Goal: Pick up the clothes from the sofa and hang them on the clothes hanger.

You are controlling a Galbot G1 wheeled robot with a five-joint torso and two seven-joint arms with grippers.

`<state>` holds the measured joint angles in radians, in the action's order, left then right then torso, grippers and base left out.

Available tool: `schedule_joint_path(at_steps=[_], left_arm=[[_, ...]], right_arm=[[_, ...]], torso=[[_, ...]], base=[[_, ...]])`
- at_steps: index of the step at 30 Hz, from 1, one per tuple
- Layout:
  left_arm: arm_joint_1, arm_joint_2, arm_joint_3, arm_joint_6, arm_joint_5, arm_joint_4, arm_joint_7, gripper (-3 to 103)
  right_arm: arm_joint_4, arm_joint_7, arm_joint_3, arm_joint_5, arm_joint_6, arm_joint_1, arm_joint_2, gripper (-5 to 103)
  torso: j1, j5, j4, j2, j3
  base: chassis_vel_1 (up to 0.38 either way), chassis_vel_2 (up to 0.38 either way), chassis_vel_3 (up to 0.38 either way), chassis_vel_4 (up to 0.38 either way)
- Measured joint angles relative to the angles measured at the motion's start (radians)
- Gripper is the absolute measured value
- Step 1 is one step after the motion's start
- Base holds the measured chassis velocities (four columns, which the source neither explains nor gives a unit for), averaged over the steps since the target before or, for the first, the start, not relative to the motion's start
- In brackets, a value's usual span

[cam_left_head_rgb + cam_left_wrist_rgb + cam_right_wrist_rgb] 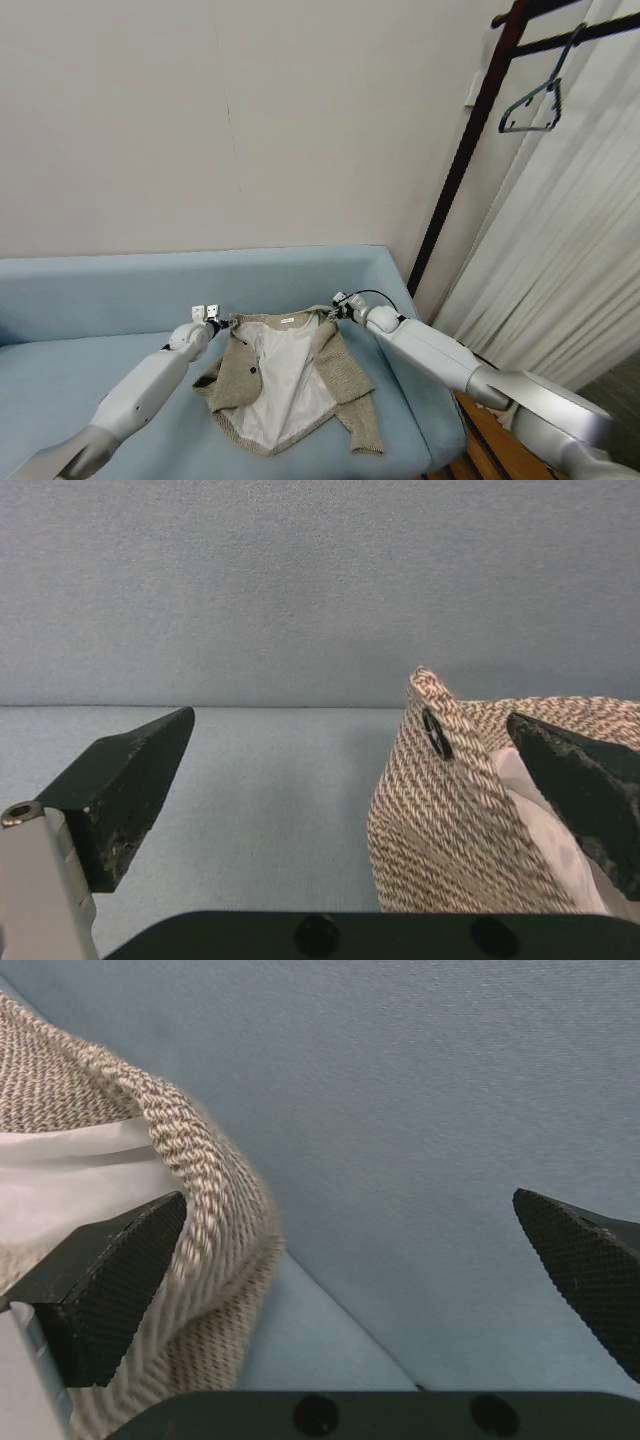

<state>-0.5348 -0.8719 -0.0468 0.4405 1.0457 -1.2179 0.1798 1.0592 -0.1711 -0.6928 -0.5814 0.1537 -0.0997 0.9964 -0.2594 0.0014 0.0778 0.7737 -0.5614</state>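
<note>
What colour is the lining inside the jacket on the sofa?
White; the lining shows best in the head view, inside the beige knit jacket.

Soft, even indoor light, faint shadow under the cardigan [290, 385], wide-angle slant toward the head view's edges.

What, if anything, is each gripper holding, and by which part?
Nothing is held. The left gripper and right gripper are both open, one at each shoulder of the jacket on the sofa, neither clamped on the fabric.
</note>
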Motion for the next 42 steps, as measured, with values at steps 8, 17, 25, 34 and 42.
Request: schedule_joint_path(at_steps=[8,17,25,34,42], left_arm=[[-0.099,0.049,0.082,-0.013,0.005,-0.209,-0.003,100],[-0.197,0.085,0.155,-0.072,0.002,-0.364,-0.042,100],[-0.448,0.052,0.323,-0.095,-0.009,-0.52,-0.003,100],[-0.631,-0.027,0.403,-0.097,-0.076,-0.608,0.029,100],[-0.627,-0.031,0.398,-0.098,-0.084,-0.619,0.03,100]], right_arm=[[0.274,0.175,0.085,-0.135,0.108,-0.106,-0.123,100],[0.591,0.373,0.324,-0.261,0.219,-0.435,-0.246,100],[0.684,0.563,0.403,-0.247,0.272,-0.587,-0.154,100],[0.625,0.686,0.373,-0.178,0.29,-0.623,0.038,100],[0.537,0.716,0.287,-0.046,0.292,-0.618,0.12,100]], torso=[[0.0,0.0004,-0.0014,0.0,0.0],[0.0,0.0002,-0.0001,0.0,0.0],[0.0,0.0002,-0.0006,0.0,0.0],[0.0,-0.0001,0.0,0.0,0.0],[0.0,0.0001,0.0002,0.0,0.0]], base=[[0.0,0.0,0.0,0.0],[0.0,0.0,0.0,0.0],[0.0,0.0,0.0,0.0],[0.0,0.0,0.0,0.0],[0.0,0.0,0.0,0.0]])
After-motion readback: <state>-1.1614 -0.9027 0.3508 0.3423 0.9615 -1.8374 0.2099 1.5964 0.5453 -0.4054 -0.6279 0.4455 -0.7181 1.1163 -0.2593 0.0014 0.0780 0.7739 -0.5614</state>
